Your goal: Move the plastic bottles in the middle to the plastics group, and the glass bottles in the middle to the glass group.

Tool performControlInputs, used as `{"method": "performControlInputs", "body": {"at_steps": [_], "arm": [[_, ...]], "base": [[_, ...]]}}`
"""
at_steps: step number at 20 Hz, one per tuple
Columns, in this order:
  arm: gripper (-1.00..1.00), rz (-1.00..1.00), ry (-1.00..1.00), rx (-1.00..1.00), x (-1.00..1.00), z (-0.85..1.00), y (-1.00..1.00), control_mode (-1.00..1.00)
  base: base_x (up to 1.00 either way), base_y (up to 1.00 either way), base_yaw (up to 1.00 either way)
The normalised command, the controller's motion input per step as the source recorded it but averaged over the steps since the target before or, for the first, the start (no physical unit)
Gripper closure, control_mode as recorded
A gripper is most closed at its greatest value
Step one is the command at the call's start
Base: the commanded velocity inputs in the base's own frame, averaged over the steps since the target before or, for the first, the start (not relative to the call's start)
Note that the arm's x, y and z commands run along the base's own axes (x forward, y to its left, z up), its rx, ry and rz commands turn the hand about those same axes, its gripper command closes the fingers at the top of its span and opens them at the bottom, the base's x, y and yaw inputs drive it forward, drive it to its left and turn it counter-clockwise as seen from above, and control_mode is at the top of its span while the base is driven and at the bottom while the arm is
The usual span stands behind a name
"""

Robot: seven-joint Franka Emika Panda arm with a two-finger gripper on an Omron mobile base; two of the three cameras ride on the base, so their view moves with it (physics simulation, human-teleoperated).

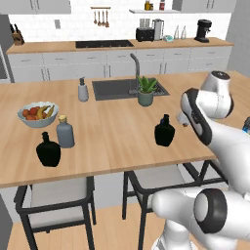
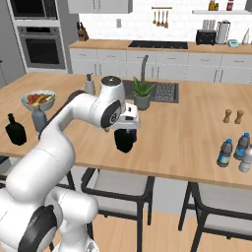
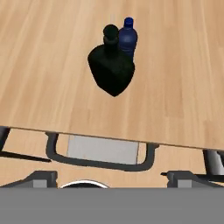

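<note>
1. Apparently the step in hand is the approach to the black squarish bottle (image 3: 112, 70), which stands mid-counter near the front edge with the dark blue bottle (image 3: 128, 38) just behind it.
2. Next, the hand should descend around its neck, then carry it to the glass group (image 1: 56, 141) at the counter's left.
3. Currently the arm bends forward, the gripper (image 2: 129, 123) hovering above the bottle; whether its fingers are spread, I cannot tell.

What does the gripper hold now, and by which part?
Nothing. In the hand view the black bottle and the blue bottle stand free on the counter, ahead of the hand.
</note>
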Motion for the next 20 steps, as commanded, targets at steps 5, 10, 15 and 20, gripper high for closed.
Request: {"method": "performControlInputs", "body": {"at_steps": [5, 10, 15, 20], "arm": [[-1.0, -0.08, -0.17, 0.0, 0.34, 0.04, 0.5, -1.0], [-1.0, -0.31, -0.05, -0.01, 0.26, 0.0, 0.08, -1.0], [-1.0, -0.04, 0.02, 0.0, 0.44, 0.0, 0.1, -1.0], [-1.0, 0.0, 0.0, 0.0, 0.67, -0.01, 0.0, -1.0]], "base": [[0.0, 0.0, 0.0], [0.0, 0.0, 0.0], [0.0, 0.0, 0.0], [0.0, 0.0, 0.0]]}}
